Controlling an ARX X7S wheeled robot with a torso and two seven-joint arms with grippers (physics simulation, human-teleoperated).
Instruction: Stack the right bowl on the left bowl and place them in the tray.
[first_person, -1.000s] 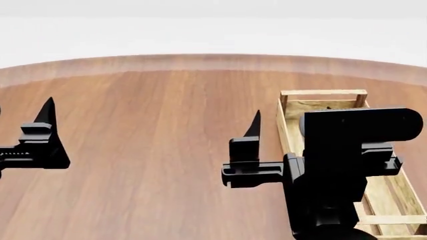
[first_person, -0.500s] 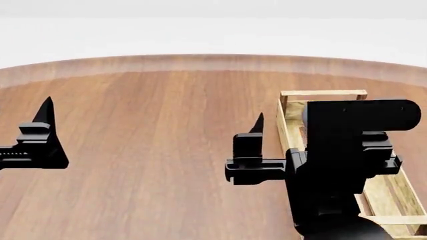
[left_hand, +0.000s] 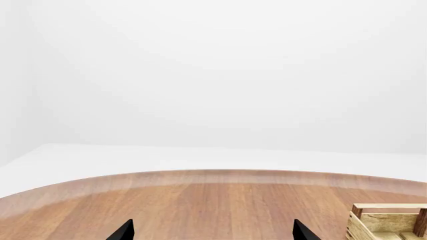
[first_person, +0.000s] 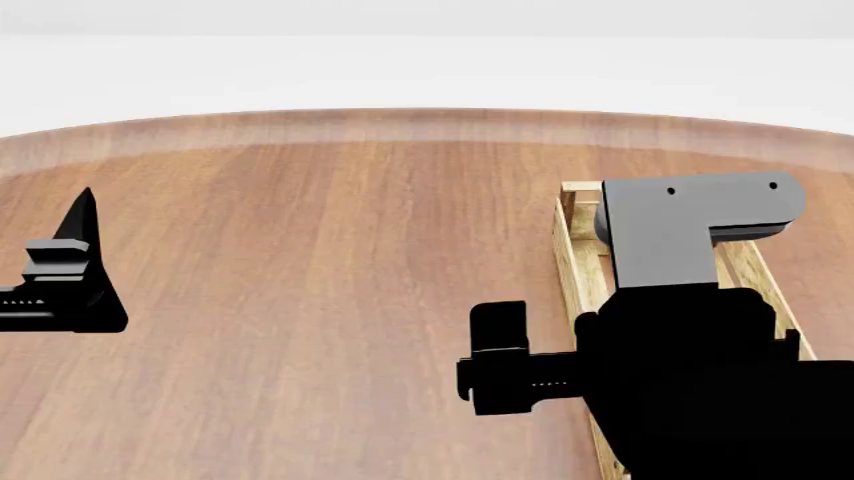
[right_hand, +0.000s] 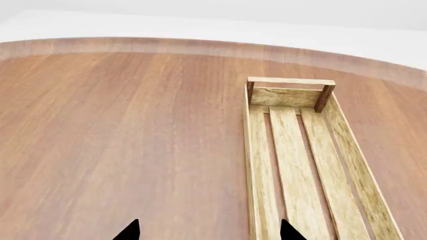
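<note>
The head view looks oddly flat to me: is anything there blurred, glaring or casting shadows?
Head view: even light, no glare, the brown wooden round table crisp, its far edge hazy; the right hand is near-black, detail lost. Right wrist view: the light-wood slatted tray sharp, hardly any shadow. Left wrist view: mostly blank white backdrop.

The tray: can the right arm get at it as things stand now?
Probably yes. The right gripper hangs at the tray, open. The tray's slatted floor shows bare in the right wrist view, and nothing stands between them.
</note>
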